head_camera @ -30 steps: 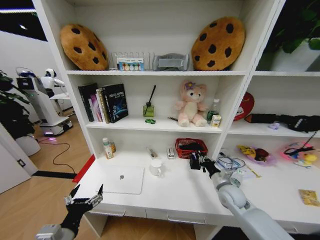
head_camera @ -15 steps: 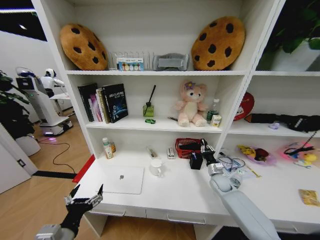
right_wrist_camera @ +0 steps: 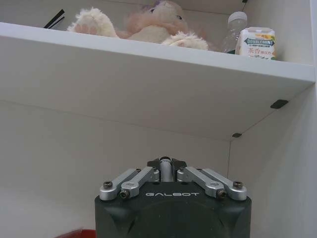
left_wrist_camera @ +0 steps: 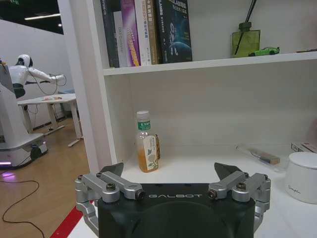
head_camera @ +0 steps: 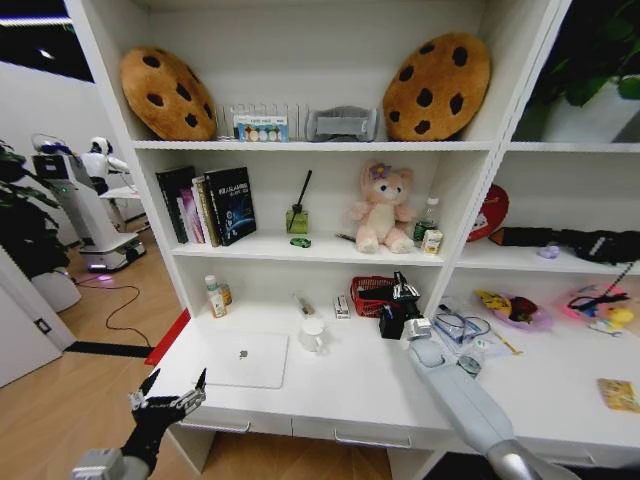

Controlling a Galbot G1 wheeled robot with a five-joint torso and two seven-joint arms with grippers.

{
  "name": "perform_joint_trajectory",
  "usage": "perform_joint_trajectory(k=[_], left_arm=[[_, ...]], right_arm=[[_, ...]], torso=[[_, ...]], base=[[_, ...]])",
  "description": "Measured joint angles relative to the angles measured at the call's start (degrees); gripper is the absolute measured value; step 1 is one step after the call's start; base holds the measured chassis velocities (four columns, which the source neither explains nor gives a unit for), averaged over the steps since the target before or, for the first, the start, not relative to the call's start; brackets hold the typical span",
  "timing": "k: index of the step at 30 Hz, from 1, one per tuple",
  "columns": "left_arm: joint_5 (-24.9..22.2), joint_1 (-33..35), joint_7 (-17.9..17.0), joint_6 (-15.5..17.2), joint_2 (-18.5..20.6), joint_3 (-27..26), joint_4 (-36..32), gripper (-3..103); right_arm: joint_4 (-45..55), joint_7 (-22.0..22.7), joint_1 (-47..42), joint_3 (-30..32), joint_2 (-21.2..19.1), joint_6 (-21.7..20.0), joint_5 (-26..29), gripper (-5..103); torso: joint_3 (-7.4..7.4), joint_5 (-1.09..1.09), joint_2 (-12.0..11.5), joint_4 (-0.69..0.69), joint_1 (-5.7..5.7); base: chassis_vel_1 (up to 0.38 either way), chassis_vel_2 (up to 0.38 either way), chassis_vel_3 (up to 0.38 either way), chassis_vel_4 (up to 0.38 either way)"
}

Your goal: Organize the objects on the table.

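Right pincer [head_camera: 399,300]: raised over the back of the counter [head_camera: 350,385], just beside the red basket [head_camera: 372,296] and below the shelf [head_camera: 310,250] that carries the pink plush bear [head_camera: 382,208]. In the right wrist view its fingers [right_wrist_camera: 159,165] are pressed together around a slim grey item whose tip shows between them; what that item is cannot be told. In the head view a dark block-shaped object [head_camera: 391,322] sits right against the pincer; whether it is held or merely stands behind it cannot be told.

Left pincer [head_camera: 168,392]: raised well above the front left corner of the counter, off its edge, fingers spread wide with nothing between them. In the left wrist view the spread fingers [left_wrist_camera: 229,171] face the counter's rear corner.

Objects on the counter:
- Slim silver laptop [head_camera: 246,359]: closed, flat, on the left part of the counter.
- White mug [head_camera: 313,335]: just right of the laptop.
- Bottle with white cap and green neck band: upright at the back left, near the shelf upright.
- Small flat item [head_camera: 343,306]: at the back, left of the red basket.
- Flat yellow packet [head_camera: 618,394]: far right, near the front edge.
- Colourful clutter [head_camera: 510,307]: right section of the counter, well apart from the laptop.
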Motion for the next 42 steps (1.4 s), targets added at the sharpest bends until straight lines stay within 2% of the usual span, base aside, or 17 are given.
perform_joint_trajectory(k=[11,17,18,20,21,23,24,25,27,31,33,34,35,36,37,40,42], left_arm=[[0.0,0.0,0.0,0.0,0.0,0.0,0.0,100],[0.0,0.0,0.0,0.0,0.0,0.0,0.0,100],[0.0,0.0,0.0,0.0,0.0,0.0,0.0,100],[0.0,0.0,0.0,0.0,0.0,0.0,0.0,100],[0.0,0.0,0.0,0.0,0.0,0.0,0.0,100],[0.0,0.0,-0.02,0.0,0.0,-0.01,0.0,100],[0.0,0.0,-0.02,0.0,0.0,-0.01,0.0,100],[0.0,0.0,-0.01,0.0,0.0,0.0,0.0,100],[0.0,0.0,0.0,-0.01,0.0,0.0,0.0,100],[0.0,0.0,0.0,0.0,0.0,0.0,0.0,100],[0.0,0.0,-0.01,0.0,0.0,0.0,0.0,100],[0.0,0.0,-0.01,0.0,0.0,0.0,0.0,100],[0.0,0.0,-0.02,0.0,0.0,-0.01,-0.01,100],[0.0,0.0,-0.01,0.0,0.0,0.0,0.0,100],[0.0,0.0,-0.01,0.0,0.0,0.0,0.0,100],[0.0,0.0,-0.01,-0.01,0.0,0.0,0.0,100],[0.0,0.0,-0.01,0.0,0.0,0.0,0.0,100]], right_arm=[[0.45,-0.93,-2.46,0.16,0.62,-0.04,-0.06,10],[3.19,-3.05,-5.15,1.04,-1.0,-0.7,2.35,37],[3.19,-3.05,-5.15,1.04,-1.0,-0.7,2.35,37],[6.83,-2.93,-7.45,1.94,-2.08,-2.86,3.74,48],[6.83,-2.93,-7.45,1.94,-2.08,-2.86,3.74,48],[14.96,-3.71,-11.55,4.19,-4.32,-10.23,6.99,59],[14.96,-3.71,-11.55,4.19,-4.32,-10.23,6.99,59],[22.17,-6.68,-14.89,6.04,-6.38,-15.98,11.8,65],[31.67,-6.35,-19.38,8.25,-8.63,-21.0,15.36,75],[39.18,-3.17,-24.85,12.93,-9.33,-24.34,15.85,86],[45.94,2.47,-33.17,18.57,-9.41,-27.72,15.01,96],[45.94,2.47,-33.17,18.57,-9.41,-27.72,15.01,96],[49.89,4.27,-38.76,22.27,-9.19,-30.32,14.59,98],[54.44,4.6,-45.45,26.94,-8.55,-32.8,13.97,99],[54.44,4.6,-45.45,26.94,-8.55,-32.8,13.97,99],[62.5,1.74,-61.4,36.17,-5.97,-34.37,13.22,100],[64.56,0.69,-64.73,38.58,-5.07,-34.98,14.11,100]], torso=[[0.0,0.0,0.0,-0.01,0.0],[0.0,0.0,0.0,-0.01,0.0],[0.0,0.0,0.0,-0.01,0.0],[0.0,0.01,0.0,0.0,0.0],[0.0,0.01,0.0,0.0,0.0],[0.0,0.02,0.0,0.01,0.0],[0.0,0.02,0.0,0.01,0.0],[-0.01,-0.01,0.0,-0.04,0.0],[-0.01,0.0,0.01,-0.01,0.0],[-0.01,-0.01,0.01,0.02,0.0],[-0.01,0.01,0.0,0.0,0.0],[-0.01,0.01,0.0,0.0,0.0],[0.0,0.04,0.0,-0.03,0.0],[-0.01,0.0,0.01,-0.02,-0.01],[-0.01,0.0,0.01,-0.02,-0.01],[-0.02,0.02,0.01,-0.05,-0.01],[-0.02,-0.02,0.01,-0.03,-0.01]], base=[[0.0,0.0,0.0,0.0],[0.0,0.0,0.0,0.0],[0.0,0.0,0.0,0.0],[0.0,0.0,0.0,0.0],[0.0,0.0,0.0,0.0],[0.0,0.0,0.0,0.0],[0.0,0.0,0.0,0.0],[0.0,0.0,0.0,0.0],[0.0,0.0,0.0,0.0],[0.0,0.0,0.0,0.0],[0.0,0.0,0.0,0.0],[0.0,0.0,0.0,0.0],[0.0,0.0,0.0,0.0],[0.0,0.0,0.0,0.0],[0.0,0.0,0.0,0.0],[0.0,0.0,0.0,0.0],[0.0,0.0,0.0,0.0]])
